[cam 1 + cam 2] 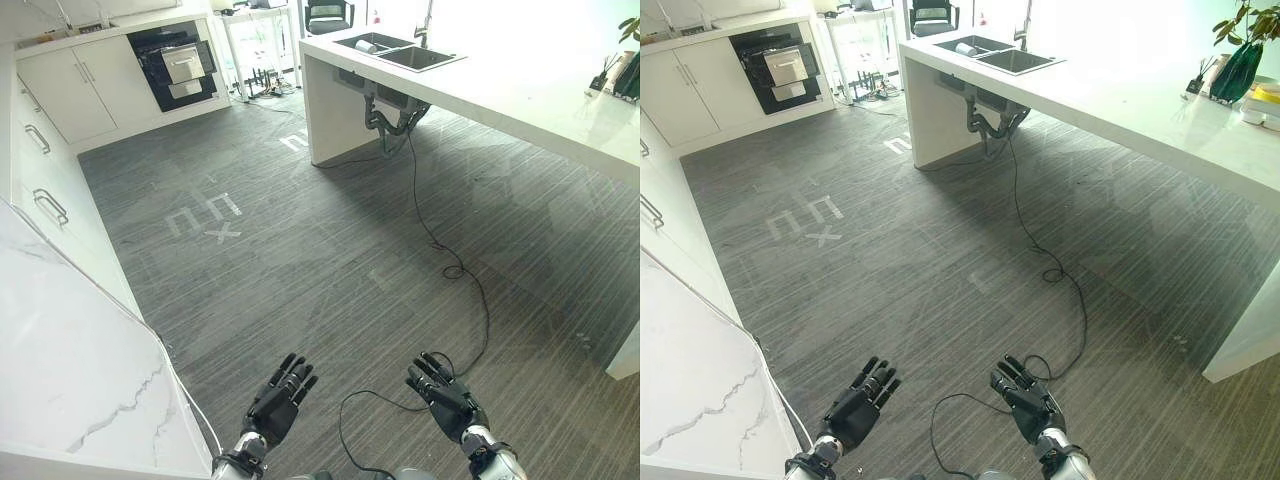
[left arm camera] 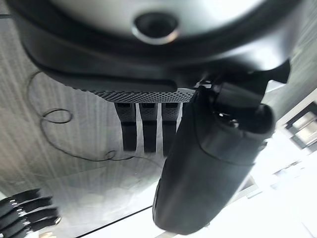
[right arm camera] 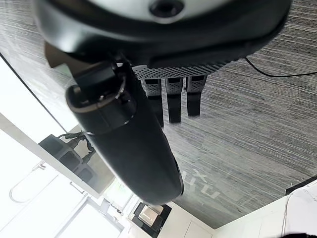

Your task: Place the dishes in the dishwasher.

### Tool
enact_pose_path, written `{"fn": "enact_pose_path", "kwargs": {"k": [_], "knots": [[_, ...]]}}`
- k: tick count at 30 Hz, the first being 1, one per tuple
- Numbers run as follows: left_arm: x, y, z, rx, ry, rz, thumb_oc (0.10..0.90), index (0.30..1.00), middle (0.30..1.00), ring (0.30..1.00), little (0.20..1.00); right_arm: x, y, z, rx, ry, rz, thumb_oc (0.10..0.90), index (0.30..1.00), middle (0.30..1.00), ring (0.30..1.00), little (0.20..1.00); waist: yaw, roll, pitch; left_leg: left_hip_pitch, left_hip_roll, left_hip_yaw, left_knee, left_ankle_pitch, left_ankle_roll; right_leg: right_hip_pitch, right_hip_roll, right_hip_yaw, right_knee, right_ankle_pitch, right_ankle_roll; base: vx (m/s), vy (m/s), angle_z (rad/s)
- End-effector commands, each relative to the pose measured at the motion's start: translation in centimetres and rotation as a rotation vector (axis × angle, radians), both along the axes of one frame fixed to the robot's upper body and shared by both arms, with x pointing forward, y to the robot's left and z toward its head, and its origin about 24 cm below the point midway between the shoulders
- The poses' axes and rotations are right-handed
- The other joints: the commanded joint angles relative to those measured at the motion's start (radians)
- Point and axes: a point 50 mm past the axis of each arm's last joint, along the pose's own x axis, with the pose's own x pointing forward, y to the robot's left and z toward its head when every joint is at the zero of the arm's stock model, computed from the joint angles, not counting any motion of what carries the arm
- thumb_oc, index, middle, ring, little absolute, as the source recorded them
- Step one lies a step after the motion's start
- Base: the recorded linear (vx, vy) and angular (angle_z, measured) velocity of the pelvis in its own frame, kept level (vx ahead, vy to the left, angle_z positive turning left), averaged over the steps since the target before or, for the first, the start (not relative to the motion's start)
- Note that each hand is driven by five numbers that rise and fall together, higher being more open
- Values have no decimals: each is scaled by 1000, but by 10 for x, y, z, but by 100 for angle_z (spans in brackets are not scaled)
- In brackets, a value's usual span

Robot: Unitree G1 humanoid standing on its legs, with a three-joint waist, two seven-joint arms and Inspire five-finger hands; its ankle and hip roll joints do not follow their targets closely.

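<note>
The black built-in dishwasher (image 1: pixel 176 64) stands in the white cabinets at the far end of the room, with silver drawer fronts showing in it. A pale round dish (image 1: pixel 367 46) lies in the sink (image 1: pixel 400 52) of the island counter. Small stacked dishes (image 1: pixel 1264 106) rest on the counter's right end. My left hand (image 1: pixel 278 400) and right hand (image 1: pixel 447 398) hover high over the floor near me, far from all of these. Both are open and empty, with straight fingers (image 2: pixel 147 127) in the left wrist view and straight fingers (image 3: pixel 171 101) in the right wrist view.
A long white island counter (image 1: pixel 520 85) runs along the right. A marble worktop (image 1: pixel 70 370) and white drawer cabinets (image 1: pixel 45 170) line the left. White tape marks (image 1: pixel 205 215) lie on the grey floor. A potted plant (image 1: pixel 1240 60) stands on the island.
</note>
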Motion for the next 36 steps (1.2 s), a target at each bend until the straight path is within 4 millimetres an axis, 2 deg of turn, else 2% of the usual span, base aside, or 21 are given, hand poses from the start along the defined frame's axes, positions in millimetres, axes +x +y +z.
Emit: {"fn": "enact_pose_path", "kwargs": {"k": [1, 5, 11, 16, 18, 19, 20, 21, 23, 24, 26, 27, 28, 30, 32, 33, 35, 36], "knots": [[12, 2, 7, 110, -53, -153, 800, 900, 900, 900, 900, 23, -6, 15, -23, -87, 41, 800, 900, 900, 900, 900, -3, 3, -26, 1, 57, 62, 50, -124, -68, 50, -58, -56, -81, 12, 145, 0, 0, 0], [-2, 10, -9, 283, 73, -259, 800, 900, 900, 900, 900, 11, -11, 2, -74, 0, 78, 800, 900, 900, 900, 900, -3, 9, -26, 0, 59, 61, 50, -121, -70, 52, -53, -58, -81, 7, 144, 22, -44, 2], [-35, 22, -36, 600, 334, -436, 800, 900, 900, 900, 900, -7, -20, -16, -136, 115, 88, 800, 900, 900, 900, 900, -20, 15, -21, -8, 71, 64, 50, -114, -78, 44, -32, -49, -81, -3, 136, 19, -79, 6], [-56, 38, -46, 783, 537, -411, 800, 900, 900, 900, 900, -14, -30, -22, -270, 204, 124, 800, 900, 900, 900, 900, -28, 16, -4, 17, 72, 69, 50, -99, -88, 36, -14, -27, -81, -12, 116, 16, -78, 2], [-53, 43, -45, 846, 558, -345, 800, 900, 900, 900, 900, -14, -35, -22, -324, 228, 132, 800, 900, 900, 900, 900, -20, -4, 21, 31, 47, 98, 50, -61, -82, 44, -26, -10, -81, -6, 102, 76, -78, -8], [-48, 43, -44, 849, 549, -310, 800, 900, 900, 900, 900, -15, -39, -21, -352, 246, 126, 800, 900, 900, 900, 900, -10, -28, 42, 29, 29, 111, 50, 14, -87, 52, -43, 3, -81, -2, 90, 40, -117, -18], [-35, 38, -41, 863, 508, -324, 800, 900, 900, 900, 900, -17, -49, -20, -397, 258, 98, 800, 900, 900, 900, 900, 6, -34, 84, -92, 42, 94, 194, 85, -105, 65, -41, 8, -81, -1, 67, 51, -71, 6], [-30, 33, -41, 864, 477, -346, 800, 900, 900, 900, 900, -17, -52, -20, -408, 264, 96, 800, 900, 900, 900, 900, 10, -25, 100, -127, 60, 108, 191, 122, -117, 74, -33, 6, -81, -7, 63, 96, 25, 43], [-27, 24, -41, 879, 442, -380, 800, 900, 900, 900, 900, -18, -54, -20, -425, 264, 121, 800, 900, 900, 900, 900, 13, -10, 109, -116, 73, 148, 70, 146, -120, 93, -31, -8, -81, -19, 68, 275, 187, 44], [-27, 21, -41, 878, 424, -372, 800, 900, 900, 900, 900, -16, -52, -20, -455, 259, 162, 800, 900, 900, 900, 900, 15, 19, 111, -152, 104, 141, 50, 109, -119, 108, -12, -20, -81, -31, 76, 363, 254, 3], [-26, 19, -41, 858, 419, -375, 800, 900, 900, 900, 900, -13, -49, -20, -495, 263, 201, 800, 900, 900, 900, 900, 28, 48, 109, -221, 144, 99, 50, 116, -130, 134, 11, -20, -81, -51, 80, 434, 251, 0], [-25, 18, -41, 857, 415, -402, 800, 900, 900, 900, 900, -15, -49, -21, -507, 274, 213, 800, 900, 900, 900, 900, 36, 55, 105, -279, 176, 84, 50, 94, -144, 165, 10, -22, -81, -75, 86, 487, 235, -10], [-24, 17, -41, 858, 415, -411, 800, 900, 900, 900, 900, -16, -49, -22, -508, 280, 201, 800, 900, 900, 900, 900, 36, 58, 101, -299, 190, 97, 50, 87, -145, 178, 7, -34, -81, -83, 89, 460, 204, -9], [-24, 18, -41, 850, 427, -413, 800, 900, 900, 900, 900, -19, -51, -23, -502, 289, 156, 800, 900, 900, 900, 900, 27, 52, 91, -286, 197, 145, 50, 71, -145, 215, -8, -55, -81, -111, 101, 430, 254, 10], [-30, 21, -42, 849, 453, -390, 800, 900, 900, 900, 900, -19, -53, -22, -523, 292, 153, 800, 900, 900, 900, 900, 34, 45, 76, -258, 167, 131, 50, 60, -129, 252, -11, -27, -81, -128, 114, 479, 326, 22], [-31, 24, -42, 854, 460, -385, 800, 900, 900, 900, 900, -19, -53, -22, -529, 294, 159, 800, 900, 900, 900, 900, 45, 54, 67, -255, 160, 120, 50, 76, -110, 262, 5, -10, -81, -121, 111, 408, 283, -4], [-30, 29, -41, 888, 444, -408, 800, 900, 900, 900, 900, -21, -52, -23, -525, 291, 155, 800, 900, 900, 900, 900, 48, 45, 55, -231, 134, 125, 50, 57, -86, 310, 6, -10, -81, -126, 110, 392, 260, -25], [-26, 31, -39, 906, 425, -432, 800, 900, 900, 900, 900, -18, -50, -22, -532, 281, 157, 800, 900, 900, 900, 900, 36, 39, 45, -205, 108, 132, 50, 31, -58, 338, -7, -23, -81, -2, 137, 421, 322, -21]]}}
